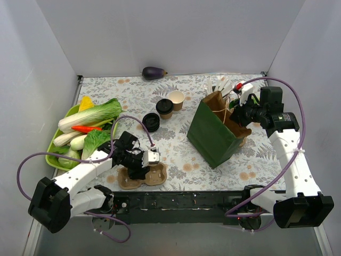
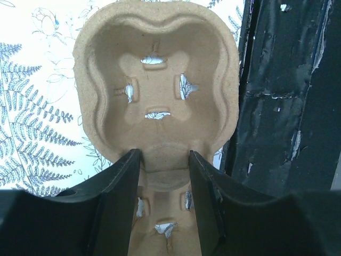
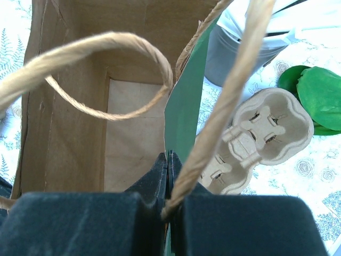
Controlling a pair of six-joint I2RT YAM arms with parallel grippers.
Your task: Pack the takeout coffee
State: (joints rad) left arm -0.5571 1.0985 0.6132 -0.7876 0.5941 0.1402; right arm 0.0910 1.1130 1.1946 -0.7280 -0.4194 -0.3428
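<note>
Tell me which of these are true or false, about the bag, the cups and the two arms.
1. The right gripper pinches the rim of the green bag. True.
2. The takeout coffee is inside the bag. False: it stands on the table, beside the lidless cup.
3. The left gripper straddles a cardboard cup carrier. True.
4. The eggplant lies on the carrier. False: it lies by the back wall.

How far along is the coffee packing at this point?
Done: the right gripper pinches the green bag at its rim, mouth open. In hand: the left gripper straddles the pulp carrier at its middle; grip unclear. Left: the takeout coffee stands on the table, in neither carrier nor bag.
</note>
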